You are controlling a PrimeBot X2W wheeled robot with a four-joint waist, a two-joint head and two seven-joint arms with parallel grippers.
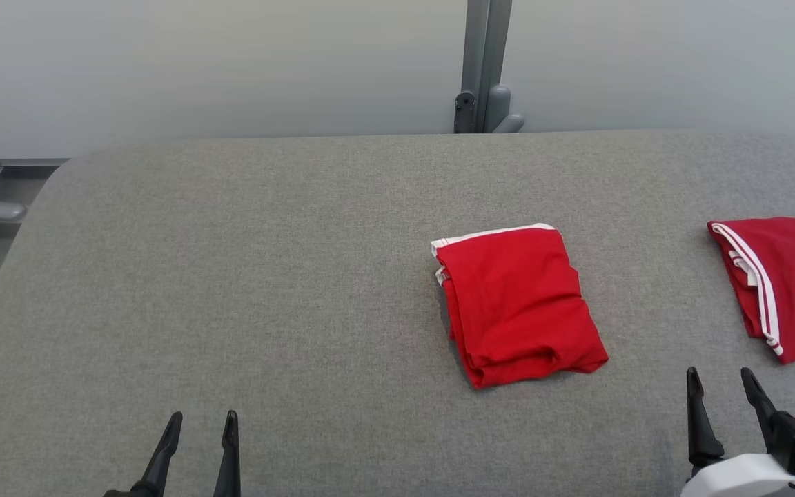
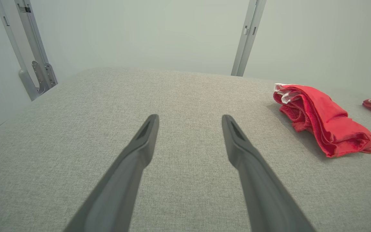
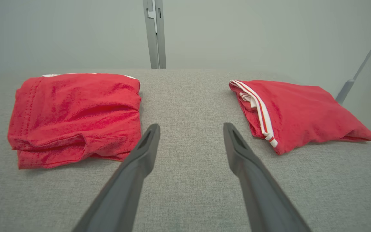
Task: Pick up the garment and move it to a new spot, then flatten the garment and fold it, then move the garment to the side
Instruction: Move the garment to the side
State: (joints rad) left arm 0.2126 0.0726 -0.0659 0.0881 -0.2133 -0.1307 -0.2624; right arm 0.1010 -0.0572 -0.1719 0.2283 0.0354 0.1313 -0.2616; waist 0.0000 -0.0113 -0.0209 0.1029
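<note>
Head view: red garments folded on grey table, both grippers spread

A folded red knit garment with white trim (image 1: 518, 307) lies flat on the grey fabric-covered table (image 1: 232, 276), right of centre. A second folded red garment with white-striped edging (image 1: 784, 283) lies well apart from it at the table's right edge, partly cut off by the frame. The left gripper (image 1: 204, 414) sits at the lower left with its two dark fingers apart, over bare table and well away from both garments. The right gripper (image 1: 719, 373) sits at the lower right, fingers likewise spread, near the second garment's front corner but not touching it. A grey metal post (image 1: 484, 62) stands behind the table's far edge.
</note>
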